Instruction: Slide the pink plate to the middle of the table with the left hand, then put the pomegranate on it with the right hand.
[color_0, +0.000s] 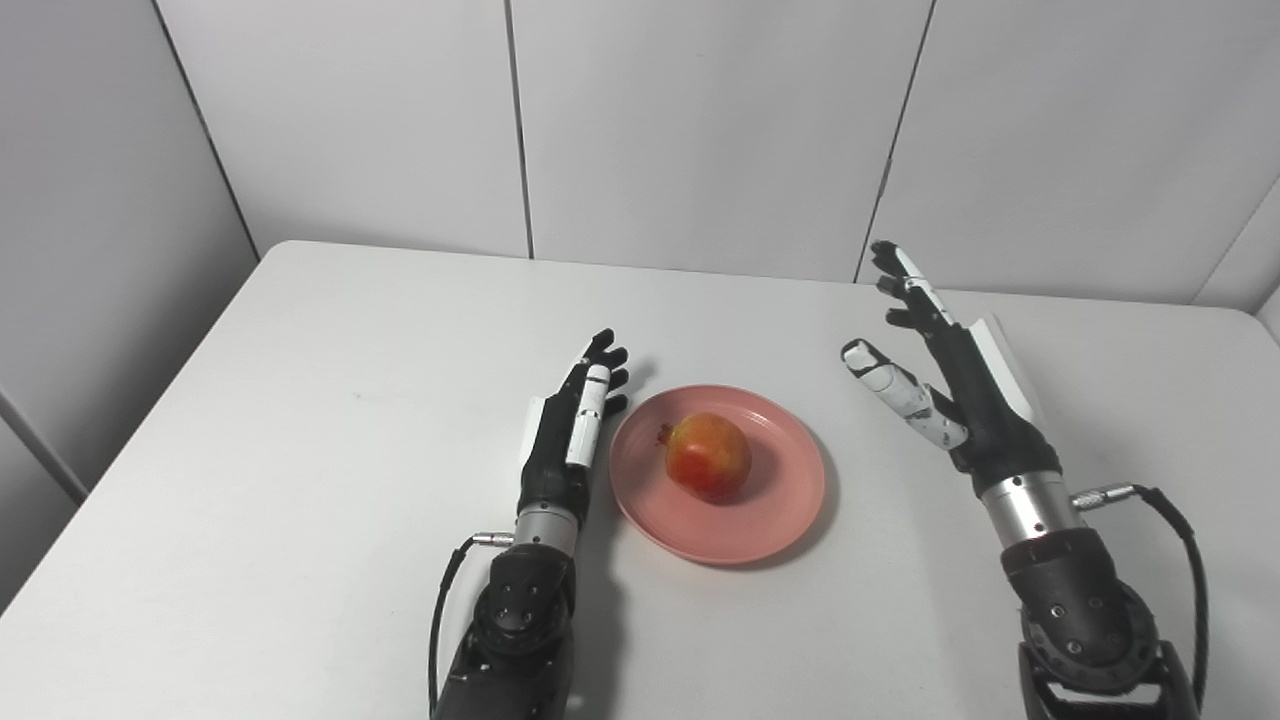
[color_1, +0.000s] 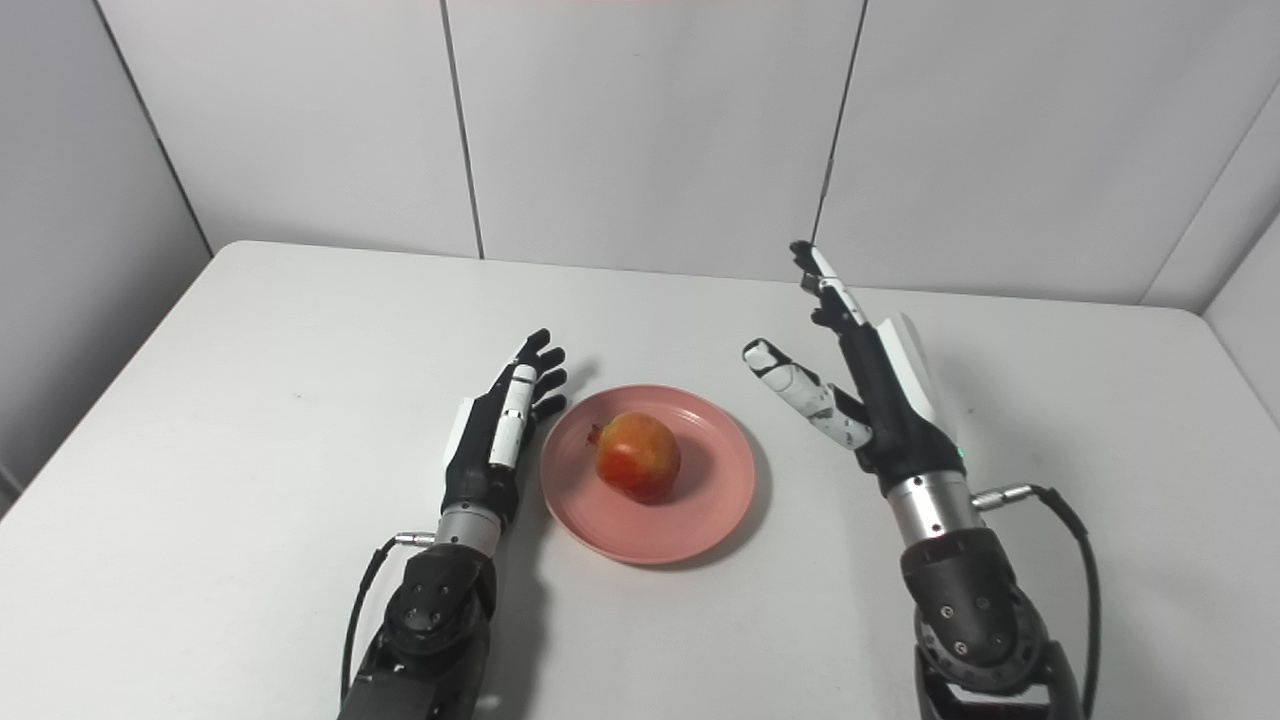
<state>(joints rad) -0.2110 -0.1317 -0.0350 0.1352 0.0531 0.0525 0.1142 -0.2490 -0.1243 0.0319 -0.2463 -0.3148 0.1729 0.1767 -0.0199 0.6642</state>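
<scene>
The pomegranate is seen on the plate, mid-desk, between both sets of fingers. It is judged firm, round, fairly heavy, best cupped around its sides. The left hand lies just beside the rim, empty, fingers extended; the right hand is raised, spread, empty. Little is added by either view.
</scene>
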